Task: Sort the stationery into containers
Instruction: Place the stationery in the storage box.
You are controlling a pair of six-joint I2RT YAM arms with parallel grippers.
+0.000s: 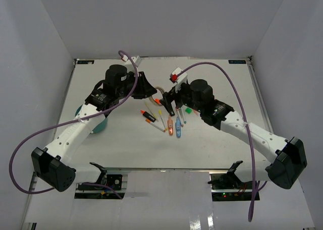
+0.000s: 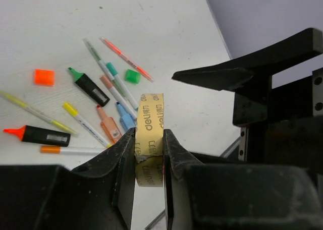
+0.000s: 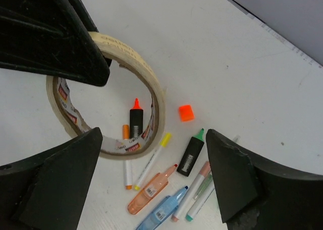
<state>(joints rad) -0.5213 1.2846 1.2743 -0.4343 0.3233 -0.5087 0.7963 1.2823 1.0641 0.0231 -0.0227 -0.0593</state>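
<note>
White table [image 1: 212, 139] between grey walls: one teal tub [image 1: 102, 124] near-left. To its right lie two black markers [image 2: 40, 135], two squares [image 2: 44, 77] and loose pens [image 2: 83, 121]. Farther, the left claw [image 2: 150, 139] pinches one tape roll [image 2: 150, 120], while the right claw [image 3: 154, 134] is spread beside it.

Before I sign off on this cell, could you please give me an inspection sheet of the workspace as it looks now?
Surface: white table, stationery scattered mid-table.
Job's things: tape roll held upright by the left gripper; pens, orange-capped marker, green-capped marker, orange square and green square lying loose; teal tub partly hidden under the left arm.
Clutter: nothing seen.
Grippers: left gripper shut on the tape roll's band; right gripper open, holding nothing.
Cables: a purple cable loops off each arm.
Surroundings: plain grey walls.
</note>
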